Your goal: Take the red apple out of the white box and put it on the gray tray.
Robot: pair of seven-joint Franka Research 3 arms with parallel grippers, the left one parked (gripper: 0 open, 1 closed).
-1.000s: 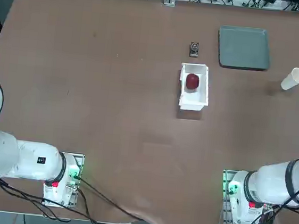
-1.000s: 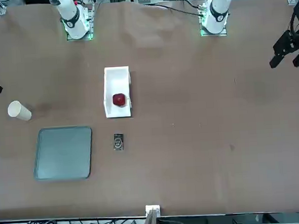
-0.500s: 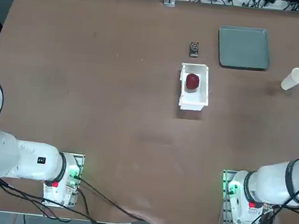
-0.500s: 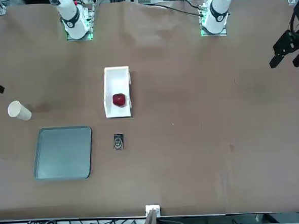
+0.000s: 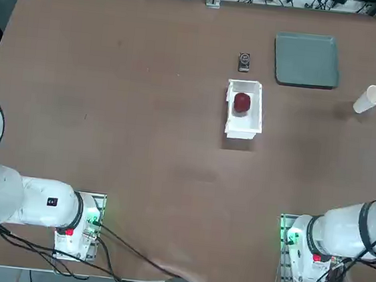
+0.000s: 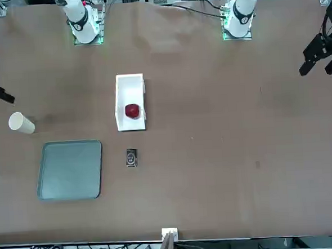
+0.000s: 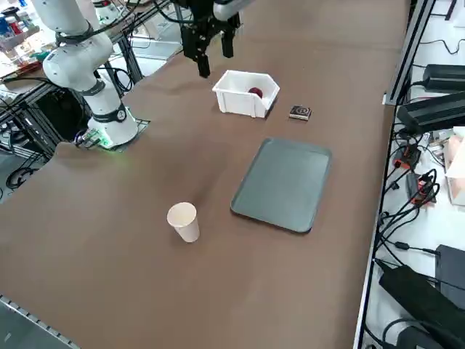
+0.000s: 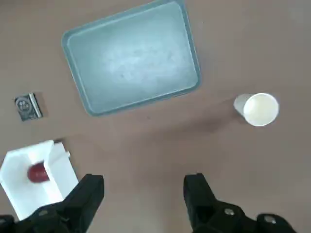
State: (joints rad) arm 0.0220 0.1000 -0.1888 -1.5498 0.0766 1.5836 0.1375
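My right gripper [image 8: 143,191] hangs high over bare table with its fingers [image 8: 90,191] spread wide and nothing between them. The red apple [image 5: 242,102] lies inside the white box [image 5: 242,126], toward the end of the box farther from my base. The gray tray [image 5: 307,60] sits empty, well apart from the box, beyond it at about one o'clock in the overhead view.

The relation that matters: in my wrist view the red apple [image 8: 37,173] shows off to one side of my fingers, beyond the one nearer the white box [image 8: 29,189], not between them. So I am not over the box; I judge I must shift sideways toward it before any descent. In the side view my gripper [image 7: 209,45] hangs at roughly ten o'clock from the white box [image 7: 240,100], still clear of it and above the level of its walls.

The box's long axis runs twelve to six in the overhead view (away from my base), and the apple is much narrower than the box, so I would likely close across the short width.

A paper cup [image 5: 368,99] stands at four o'clock from the tray, and a small black object [image 5: 244,61] lies just beyond the box.
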